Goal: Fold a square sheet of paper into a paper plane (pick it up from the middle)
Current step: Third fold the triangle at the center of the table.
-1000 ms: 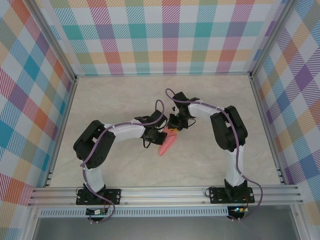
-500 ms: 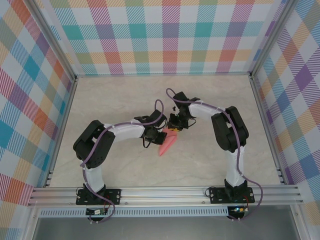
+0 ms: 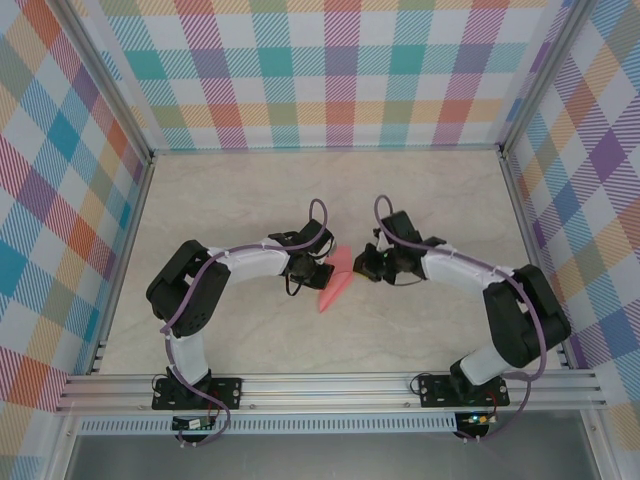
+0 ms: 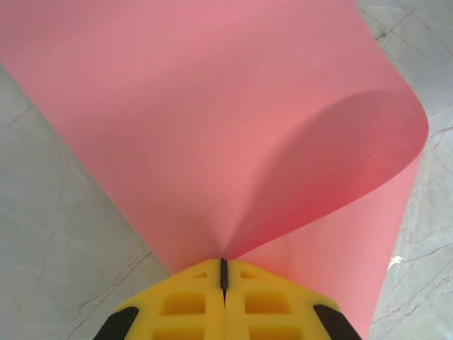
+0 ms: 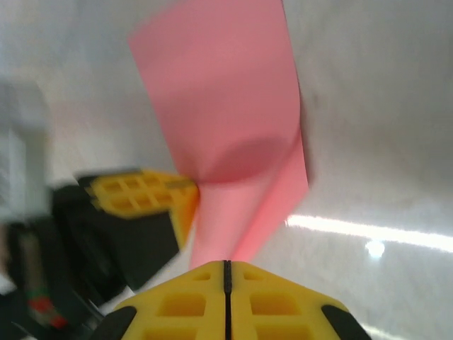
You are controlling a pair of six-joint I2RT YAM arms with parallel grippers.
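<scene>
An early fold is being formed: near the tabletop's [image 3: 230, 200] middle, the square sheet of paper [image 3: 335, 284] is being pinched, curled, by the left tool [image 3: 320, 269]. The right tool [image 3: 362, 264] is being moved, nearly shut, through the air beside the sheet. Edge alignment is likely being called for next.

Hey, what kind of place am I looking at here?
Probably a robot test cell in a lab: an aluminium frame borders a marble-look table, checked cloth panels wall it in, and a left arm and right arm are bolted at the near edge.
</scene>
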